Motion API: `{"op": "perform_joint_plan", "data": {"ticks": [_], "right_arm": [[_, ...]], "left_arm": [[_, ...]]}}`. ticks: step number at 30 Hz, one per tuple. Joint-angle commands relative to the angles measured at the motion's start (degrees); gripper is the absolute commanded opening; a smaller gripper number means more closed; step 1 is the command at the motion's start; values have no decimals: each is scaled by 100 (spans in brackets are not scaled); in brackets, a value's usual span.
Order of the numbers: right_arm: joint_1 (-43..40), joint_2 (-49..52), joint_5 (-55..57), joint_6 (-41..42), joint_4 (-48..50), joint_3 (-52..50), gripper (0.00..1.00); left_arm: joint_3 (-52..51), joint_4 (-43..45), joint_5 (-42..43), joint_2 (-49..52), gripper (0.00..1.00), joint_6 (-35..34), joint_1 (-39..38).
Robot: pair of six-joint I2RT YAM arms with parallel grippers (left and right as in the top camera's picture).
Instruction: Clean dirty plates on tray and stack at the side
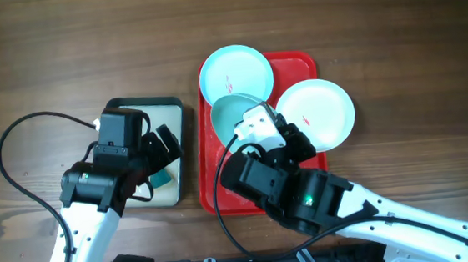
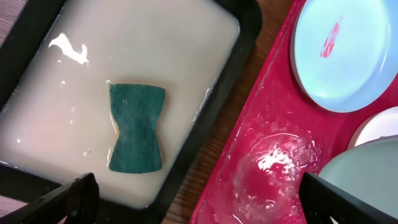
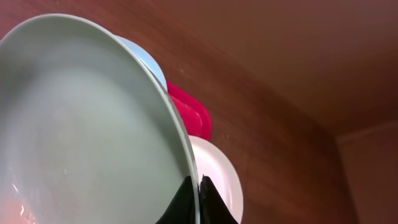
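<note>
A pale blue plate (image 3: 87, 124) is clamped at its rim by the right gripper (image 3: 199, 198); the left gripper (image 2: 202, 202) is held apart above the sponge (image 2: 137, 127) in the pan (image 2: 249, 50)

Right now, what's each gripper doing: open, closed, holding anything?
Left gripper: jaws open, empty, over the grey pan with the green sponge.
Right gripper: closed on the rim of a pale blue plate.

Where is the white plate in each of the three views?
Overhead: the white plate lies right of centre, over the red tray's right rim.
Left wrist: a sliver at the right edge.
Right wrist: low, just right of centre.
Shared landmark: the red tray.
</note>
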Motion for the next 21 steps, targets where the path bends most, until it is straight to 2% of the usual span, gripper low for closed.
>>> {"op": "perform_joint_plan", "data": {"ticks": [1, 18, 21], "right_arm": [[33, -4, 332, -385, 122, 111, 4], [68, -7, 887, -678, 315, 111, 4], [85, -7, 1327, -1139, 625, 111, 4]], "left_arm": [[85, 15, 46, -4, 100, 70, 37], [85, 17, 46, -4, 100, 70, 37], [85, 15, 46, -4, 100, 70, 37]]}}
